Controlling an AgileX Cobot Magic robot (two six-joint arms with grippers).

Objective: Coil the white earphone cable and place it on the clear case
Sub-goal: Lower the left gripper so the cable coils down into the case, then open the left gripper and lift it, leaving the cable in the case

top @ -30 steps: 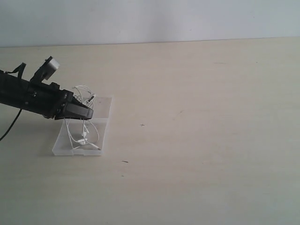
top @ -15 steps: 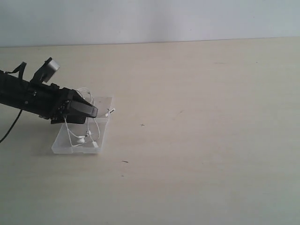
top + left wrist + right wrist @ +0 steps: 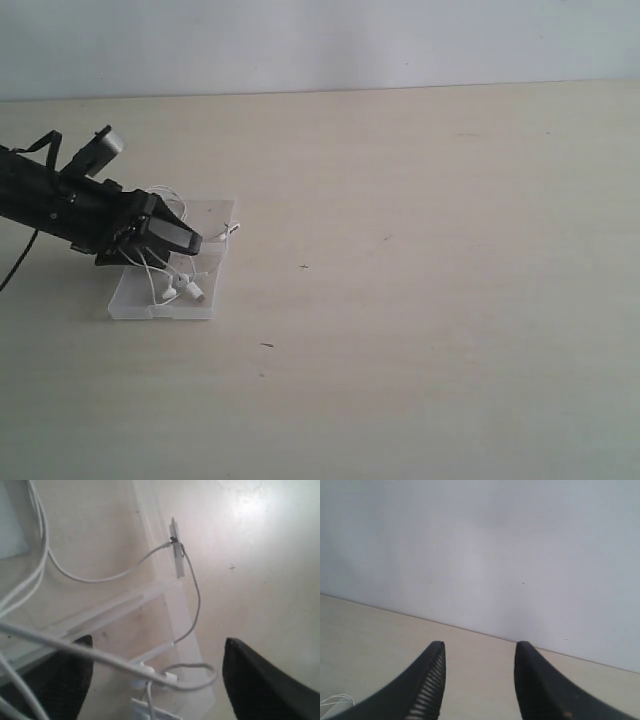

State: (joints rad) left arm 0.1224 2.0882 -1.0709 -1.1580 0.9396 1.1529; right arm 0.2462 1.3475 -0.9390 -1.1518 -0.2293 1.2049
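On the left side of the counter (image 3: 430, 320) sits one clear case (image 3: 222, 212), its two halves lying open and flat. The single white earphone cable (image 3: 42, 535) lies loosely heaped on it. In the exterior view two earbuds can be counted on the near half, one (image 3: 169, 295) just beside the other (image 3: 194, 292). One small white inline piece (image 3: 232, 230) rests at the case's right edge, with its thin strand trailing over the rim. The left claw (image 3: 186, 241) hovers low over the case with its two fingers spread wide. Several cable strands cross between and in front of them, and whether any strand hangs on a finger I cannot tell. The right claw (image 3: 477, 680) shows only in its own wrist view, its two fingers parted with nothing between them, pointing at a pale wall.
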